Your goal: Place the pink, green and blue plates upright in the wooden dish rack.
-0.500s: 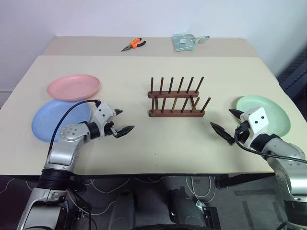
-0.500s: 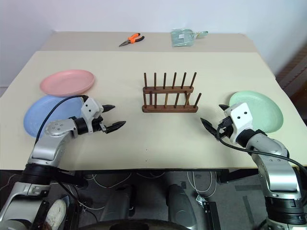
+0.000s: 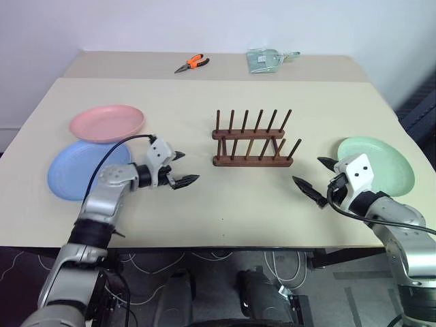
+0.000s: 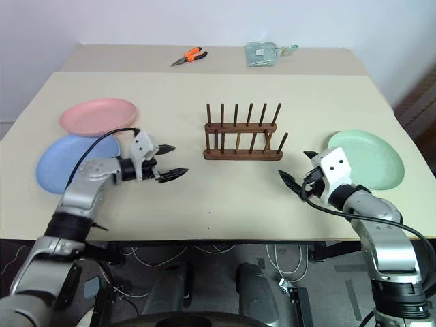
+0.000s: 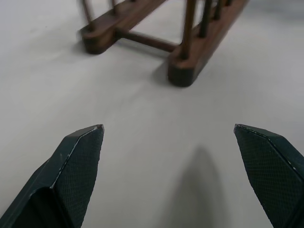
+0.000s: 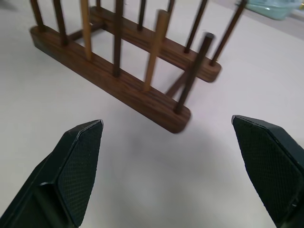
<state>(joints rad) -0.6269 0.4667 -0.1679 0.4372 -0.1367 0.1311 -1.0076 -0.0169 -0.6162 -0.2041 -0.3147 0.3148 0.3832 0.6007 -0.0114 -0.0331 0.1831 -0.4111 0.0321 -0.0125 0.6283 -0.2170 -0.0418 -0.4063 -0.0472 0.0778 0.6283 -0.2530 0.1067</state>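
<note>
The wooden dish rack point(image 3: 253, 139) stands empty at bench point(image 3: 204, 211) centre. Pink plate point(image 3: 107, 123) and blue plate point(image 3: 87, 170) lie flat at nine o'clock (edges overlapping), green plate point(image 3: 376, 163) at three. Left gripper point(image 3: 181, 168) and right gripper point(image 3: 315, 176) hover, jaws spread, holding nothing.

Head stereo pair: high above the near edge of the table point(image 3: 225, 218), facing forward and down. Both eyes share the whole top out to the far edge, with the wooden dish rack point(image 3: 252, 143) mid-table. Left wrist view: low over the table, close in, looking along its open fingers point(image 5: 78, 156) at one end of the rack point(image 5: 190, 61). Right wrist view: likewise low and close, facing the rack's point(image 6: 123, 80) other end.
</note>
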